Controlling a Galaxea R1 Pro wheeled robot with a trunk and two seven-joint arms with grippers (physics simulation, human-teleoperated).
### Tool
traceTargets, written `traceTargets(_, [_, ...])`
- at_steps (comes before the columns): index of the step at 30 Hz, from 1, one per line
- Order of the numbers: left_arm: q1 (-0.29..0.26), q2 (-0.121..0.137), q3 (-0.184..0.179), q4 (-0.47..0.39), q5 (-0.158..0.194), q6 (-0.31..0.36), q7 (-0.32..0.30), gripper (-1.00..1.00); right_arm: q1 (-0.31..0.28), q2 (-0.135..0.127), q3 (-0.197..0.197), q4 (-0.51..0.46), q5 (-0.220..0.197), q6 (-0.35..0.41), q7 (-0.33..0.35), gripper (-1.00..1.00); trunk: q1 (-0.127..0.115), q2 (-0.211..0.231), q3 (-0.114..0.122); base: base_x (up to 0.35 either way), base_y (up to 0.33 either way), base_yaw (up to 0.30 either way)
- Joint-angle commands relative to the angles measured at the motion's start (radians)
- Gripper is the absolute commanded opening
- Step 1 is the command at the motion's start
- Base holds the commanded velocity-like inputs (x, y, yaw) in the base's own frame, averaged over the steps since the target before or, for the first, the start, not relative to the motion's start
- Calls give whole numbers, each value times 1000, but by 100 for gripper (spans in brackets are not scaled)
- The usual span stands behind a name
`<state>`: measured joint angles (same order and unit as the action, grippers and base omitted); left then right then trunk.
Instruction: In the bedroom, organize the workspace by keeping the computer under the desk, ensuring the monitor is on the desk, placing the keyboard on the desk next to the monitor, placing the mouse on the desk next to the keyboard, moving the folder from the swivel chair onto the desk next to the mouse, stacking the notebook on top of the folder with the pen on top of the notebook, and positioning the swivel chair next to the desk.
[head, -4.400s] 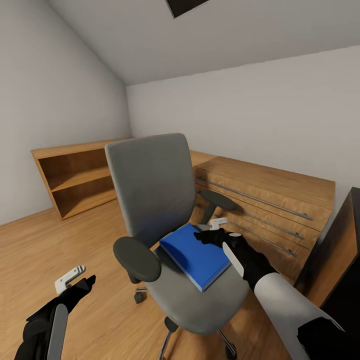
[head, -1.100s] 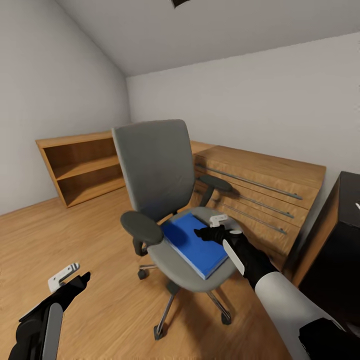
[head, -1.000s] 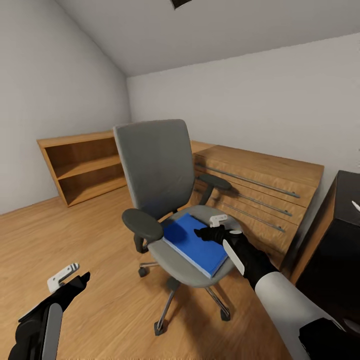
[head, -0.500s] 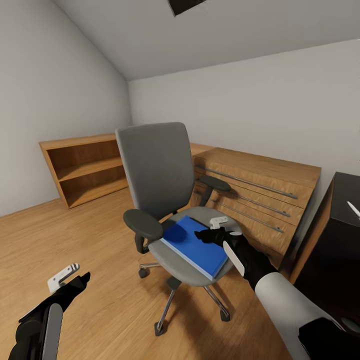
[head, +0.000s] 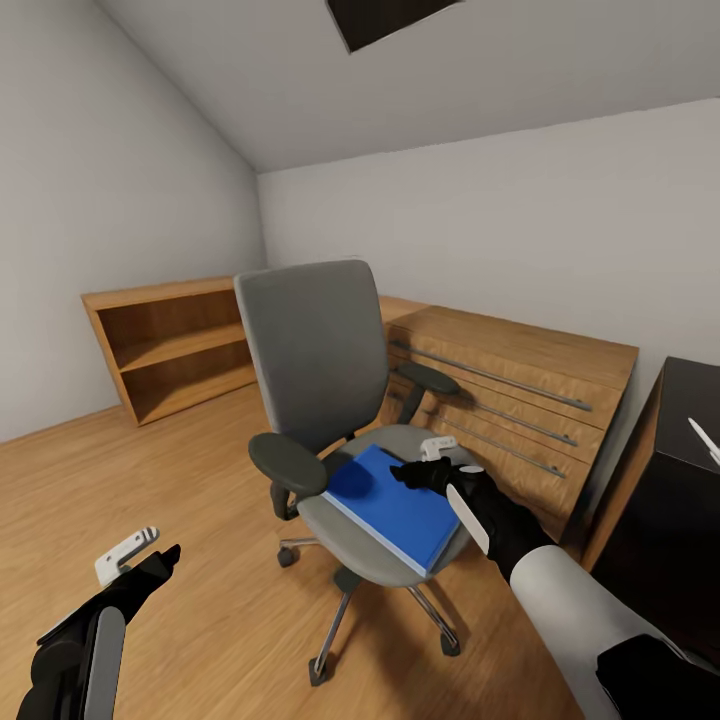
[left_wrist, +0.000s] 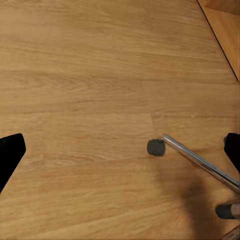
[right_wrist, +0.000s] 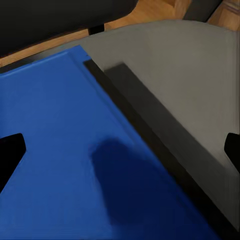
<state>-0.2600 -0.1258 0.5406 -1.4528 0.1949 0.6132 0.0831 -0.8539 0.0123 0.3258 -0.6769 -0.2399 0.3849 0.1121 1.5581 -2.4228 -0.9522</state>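
On the chair (head: 385, 520) the folder (head: 392, 505) lies unlifted, the right gripper (head: 425, 462) open, empty above it, desk (head: 690, 420) steps remaining.

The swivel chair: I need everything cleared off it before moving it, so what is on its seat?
A blue folder lies flat on the swivel chair seat, with the right gripper above its far edge. Whatever lies beneath the folder is covered.

The head camera is looking down across the grey upholstered swivel chair (head: 330, 420); the right wrist camera is hovering close over its seat (right_wrist: 185, 85).
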Motion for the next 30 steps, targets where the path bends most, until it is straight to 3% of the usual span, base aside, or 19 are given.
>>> traceTargets(1, [-1, 0, 1, -1, 11, 5, 7, 100, -1, 0, 1, -1, -3, 5, 0, 100, 0, 0, -1, 0, 0, 0])
traceTargets(19, [-1, 1, 1, -1, 11, 4, 7, 100, -1, -2, 1, -1, -4, 5, 1, 100, 0, 0, -1, 5, 0, 0])
traceTargets(30, [-1, 1, 2, -1, 11, 4, 7, 100, -1, 1, 3, -2, -4, 4, 2, 100, 0, 0, -1, 157, 0, 0])
